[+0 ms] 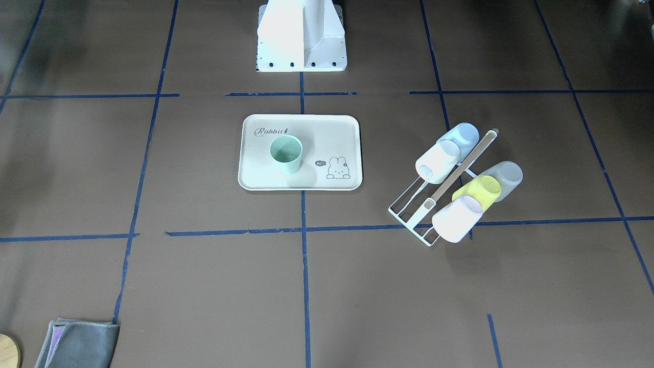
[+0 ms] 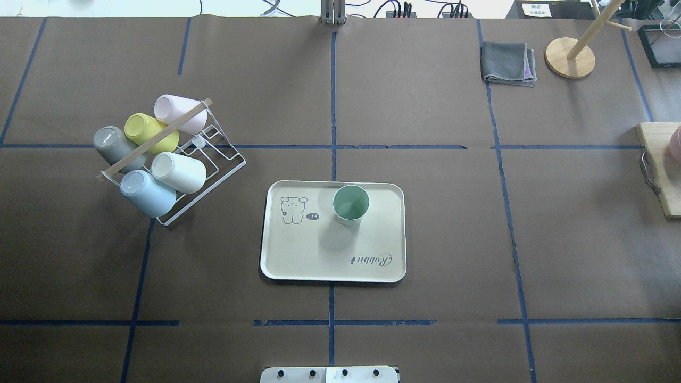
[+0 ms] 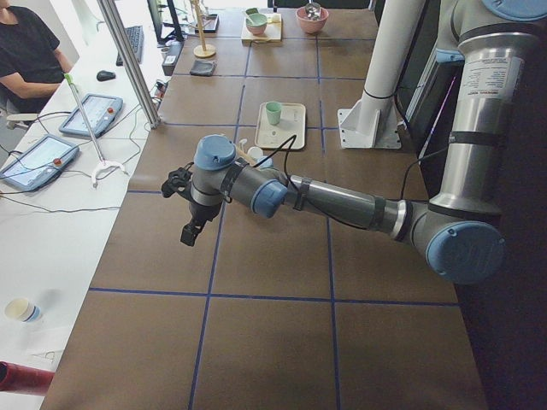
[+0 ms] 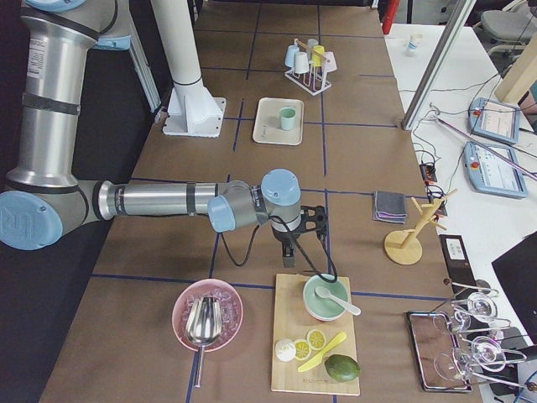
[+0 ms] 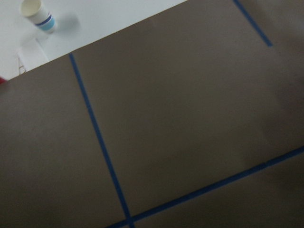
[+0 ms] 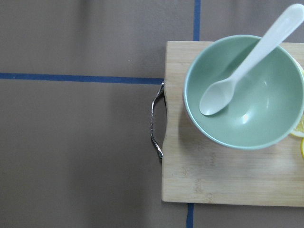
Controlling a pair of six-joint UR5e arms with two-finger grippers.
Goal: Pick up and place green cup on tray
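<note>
The green cup (image 1: 286,153) stands upright on the cream tray (image 1: 317,138) near its "Rabbit" script, mouth up. It also shows in the overhead view (image 2: 350,204) on the tray (image 2: 319,255), and small in the side views (image 3: 273,112) (image 4: 288,117). Neither gripper is near it. My left gripper (image 3: 190,232) hangs over bare table far off at the robot's left end. My right gripper (image 4: 289,256) hangs at the right end, by a cutting board. Both show only in the side views, and both are open.
A white wire rack (image 2: 213,159) holding yellow, grey, pale blue, white and pink cups stands to the left of the tray. A grey cloth (image 2: 508,63) and a wooden stand (image 2: 570,57) lie far right. A cutting board (image 6: 228,175) with a green bowl (image 6: 256,99) and spoon sits under the right wrist.
</note>
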